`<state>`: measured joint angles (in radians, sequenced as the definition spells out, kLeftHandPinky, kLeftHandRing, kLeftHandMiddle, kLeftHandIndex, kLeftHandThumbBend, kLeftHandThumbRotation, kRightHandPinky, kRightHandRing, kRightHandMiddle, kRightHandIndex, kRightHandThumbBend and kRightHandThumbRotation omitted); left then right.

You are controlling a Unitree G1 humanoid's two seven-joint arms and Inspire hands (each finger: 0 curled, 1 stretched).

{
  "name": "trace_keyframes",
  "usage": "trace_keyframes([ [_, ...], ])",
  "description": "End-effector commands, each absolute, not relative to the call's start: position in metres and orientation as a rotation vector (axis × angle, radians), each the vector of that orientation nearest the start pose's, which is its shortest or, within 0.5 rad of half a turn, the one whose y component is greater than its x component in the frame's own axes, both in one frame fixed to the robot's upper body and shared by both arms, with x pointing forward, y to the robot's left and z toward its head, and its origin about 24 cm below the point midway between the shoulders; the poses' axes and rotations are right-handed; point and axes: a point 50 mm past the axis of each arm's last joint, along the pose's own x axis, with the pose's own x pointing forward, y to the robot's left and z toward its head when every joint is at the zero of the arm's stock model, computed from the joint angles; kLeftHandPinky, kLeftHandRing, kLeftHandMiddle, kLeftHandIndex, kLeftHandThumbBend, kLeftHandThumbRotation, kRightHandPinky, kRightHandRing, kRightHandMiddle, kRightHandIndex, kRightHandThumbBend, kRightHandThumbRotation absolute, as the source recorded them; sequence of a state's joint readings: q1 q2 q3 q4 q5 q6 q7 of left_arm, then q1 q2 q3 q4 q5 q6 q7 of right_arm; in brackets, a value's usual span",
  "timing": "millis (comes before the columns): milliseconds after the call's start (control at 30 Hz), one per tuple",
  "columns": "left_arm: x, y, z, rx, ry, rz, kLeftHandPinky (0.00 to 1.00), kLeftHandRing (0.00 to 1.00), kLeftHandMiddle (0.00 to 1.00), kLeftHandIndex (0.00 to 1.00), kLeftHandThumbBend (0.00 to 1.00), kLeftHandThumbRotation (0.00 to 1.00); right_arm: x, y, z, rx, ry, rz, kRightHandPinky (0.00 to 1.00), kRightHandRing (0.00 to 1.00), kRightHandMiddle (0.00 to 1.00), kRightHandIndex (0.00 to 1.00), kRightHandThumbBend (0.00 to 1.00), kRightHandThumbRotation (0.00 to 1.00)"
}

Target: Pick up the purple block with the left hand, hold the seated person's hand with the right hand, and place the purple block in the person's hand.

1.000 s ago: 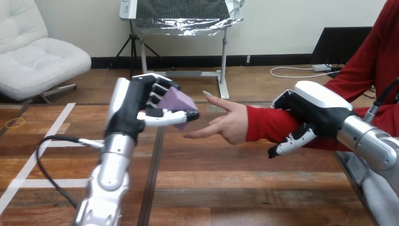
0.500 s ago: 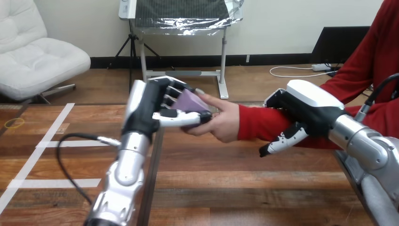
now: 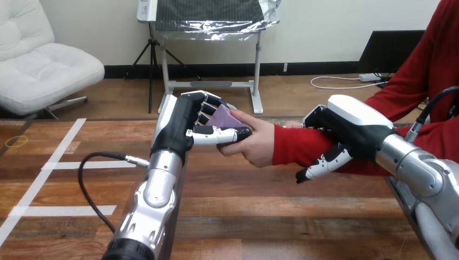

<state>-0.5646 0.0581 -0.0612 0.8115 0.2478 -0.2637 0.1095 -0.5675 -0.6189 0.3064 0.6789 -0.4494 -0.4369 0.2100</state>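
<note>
Purple block (image 3: pixel 222 116): head view — held up off the wooden table (image 3: pixel 281 211), right against the person's hand (image 3: pixel 258 142).
Left hand (image 3: pixel 187 127): fingers curled over the block's top, thumb pressed along its underside — a firm pinch; thumb tip touches the person's palm.
Person's hand: reaches in from the view's right, fingers on the block.
Right hand (image 3: pixel 352 127): sits on the red-sleeved forearm, fingers curled over its far side, thumb beneath the near side.

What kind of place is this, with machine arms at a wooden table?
Probably a robot test lab: white tape lines mark the wooden table, and the robot's left hand holds a purple block at the person's hand.
</note>
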Motion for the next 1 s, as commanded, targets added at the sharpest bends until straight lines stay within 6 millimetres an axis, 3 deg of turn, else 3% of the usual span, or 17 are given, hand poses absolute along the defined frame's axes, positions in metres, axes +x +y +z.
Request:
trace_keyframes([
  [0,0.362,0.085,0.076,0.324,-0.156,-0.178,0.28,0.34,0.4,0.44,0.74,0.0,0.342,-0.182,0.105,-1.09,-0.262,0.532,0.22,0.25,0.29,0.3,0.91,0.18],
  [533,0.36,0.063,0.068,0.296,-0.121,-0.238,0.28,0.34,0.41,0.45,0.74,0.0,0.341,-0.181,0.103,-1.084,-0.272,0.538,0.23,0.25,0.3,0.3,0.91,0.16],
  [967,0.357,0.06,0.064,0.292,-0.118,-0.257,0.28,0.35,0.41,0.44,0.74,0.0,0.34,-0.184,0.101,-1.085,-0.257,0.541,0.23,0.25,0.3,0.31,0.91,0.16],
])
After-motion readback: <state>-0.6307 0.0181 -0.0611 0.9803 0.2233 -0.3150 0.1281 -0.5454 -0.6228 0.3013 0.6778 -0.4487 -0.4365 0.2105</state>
